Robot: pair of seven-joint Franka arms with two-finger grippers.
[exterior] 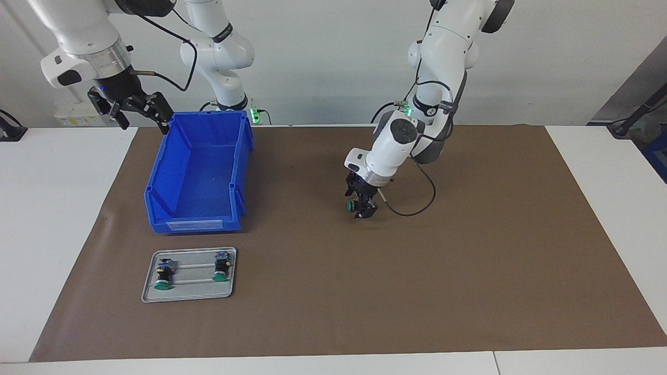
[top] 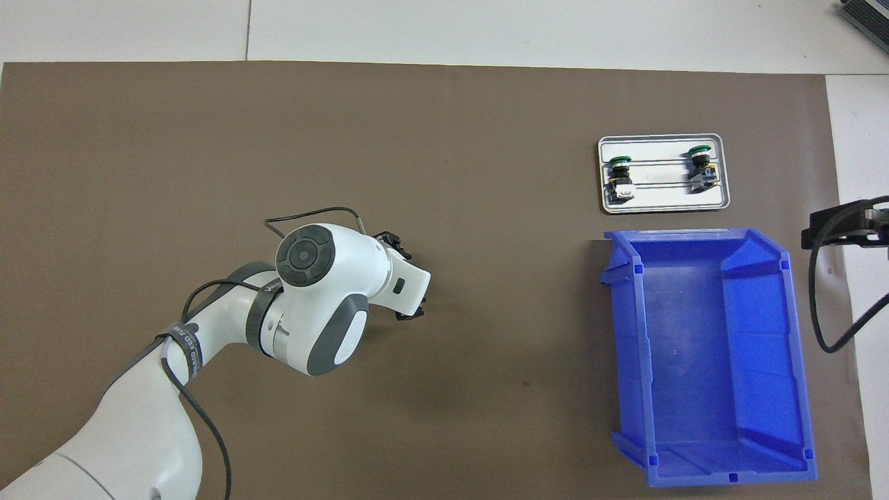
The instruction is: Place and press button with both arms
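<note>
right gripper (exterior: 136,110): fingers spread wide, holding nothing, high up by the tray end of the blue bin (exterior: 172,179) | left gripper (exterior: 363,207): low over mid-mat (exterior: 469,250), fingers around the button (exterior: 349,206); whether they clamp it, cannot tell | tray (exterior: 188,296): two more buttons (exterior: 162,275), farthest out

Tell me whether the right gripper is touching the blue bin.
No. In the facing view the right gripper overlaps the blue bin rim corner, but it is high up, clear of the bin.

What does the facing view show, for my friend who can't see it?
The left gripper is low over the brown mat, around a green-capped button. The right gripper hangs open beside a blue bin. Two more buttons lie on a metal tray.
</note>
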